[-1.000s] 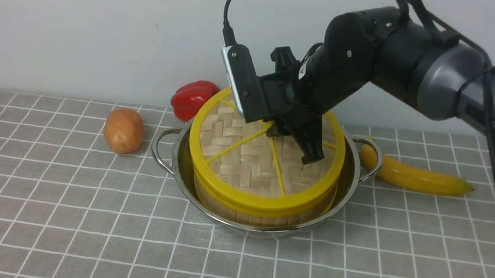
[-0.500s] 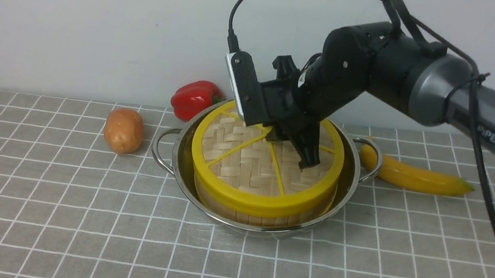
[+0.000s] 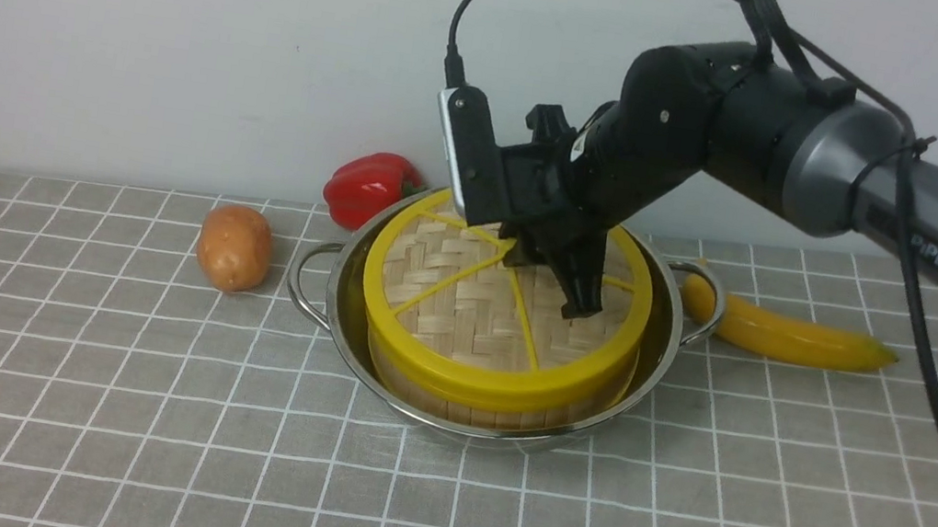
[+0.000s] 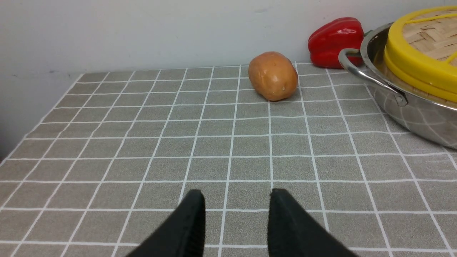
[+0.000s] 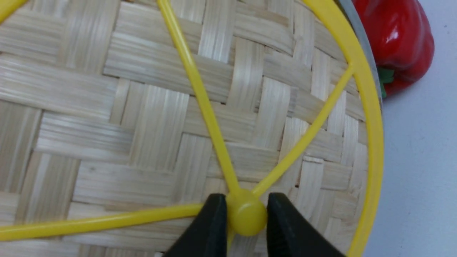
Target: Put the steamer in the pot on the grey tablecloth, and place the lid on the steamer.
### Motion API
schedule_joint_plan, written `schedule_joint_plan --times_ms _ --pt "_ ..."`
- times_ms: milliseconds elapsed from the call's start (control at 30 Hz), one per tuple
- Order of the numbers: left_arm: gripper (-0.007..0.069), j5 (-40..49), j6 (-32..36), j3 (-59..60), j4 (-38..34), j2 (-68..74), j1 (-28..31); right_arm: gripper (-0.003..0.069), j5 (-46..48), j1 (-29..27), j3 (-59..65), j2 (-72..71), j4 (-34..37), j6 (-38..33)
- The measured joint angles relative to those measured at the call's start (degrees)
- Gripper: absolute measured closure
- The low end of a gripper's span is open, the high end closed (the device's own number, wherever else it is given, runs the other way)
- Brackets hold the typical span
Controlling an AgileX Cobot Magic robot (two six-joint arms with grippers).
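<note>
Right gripper [image 5: 246,205]: narrow. I see its two jaws closed on the yellow hub [image 5: 246,218] of the lid [image 3: 480,312], touching it on both sides, above the middle of the pot [image 3: 349,320].
Lid: it lies flat on the steamer [image 3: 448,405], its yellow rim on the steamer's rim, and looks level from the front.
Steamer: it stands upright inside the pot, narrower than it, with a gap to the pot wall all round. The lid hides its contents.
Pot: it sits on the grey tablecloth [image 3: 132,399], its wire handles out to either side.
Around the pot: a potato [image 3: 233,247] is near its left handle, a red pepper [image 3: 364,187] just behind it on the left, and a banana [image 3: 783,337] beside its right handle.
Left gripper [image 4: 236,194]: its jaws stand apart with nothing between them, well above the cloth and well apart from the pot on the potato's side.
Step in hand: as I judge it, letting go of the lid; the steamer is in the pot and the lid is on.
Next move: I would spread the jaws clear of the hub, then lift straight up from the pot so neither finger catches a spoke and drags the lid off centre.
</note>
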Motion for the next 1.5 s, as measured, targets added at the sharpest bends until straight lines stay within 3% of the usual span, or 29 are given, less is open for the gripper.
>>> schedule_joint_plan --times_ms 233,400,1000,1233,1500 --pt "0.0382 0.00 0.00 0.00 0.00 0.00 0.00 0.0274 -1.66 -0.02 -0.06 -0.05 -0.17 1.91" --pt "0.0382 0.00 0.00 0.00 0.00 0.00 0.00 0.0229 -1.12 -0.02 -0.06 -0.71 -0.21 2.33" --pt "0.0382 0.00 0.00 0.00 0.00 0.00 0.00 0.0328 2.77 -0.02 -0.06 -6.55 -1.74 4.25" --pt "0.0382 0.00 0.00 0.00 0.00 0.00 0.00 0.0369 8.38 -0.02 -0.06 -6.66 -9.73 8.06" --pt "0.0382 0.00 0.00 0.00 0.00 0.00 0.00 0.0372 9.29 -0.02 -0.06 -6.66 -12.19 11.26"
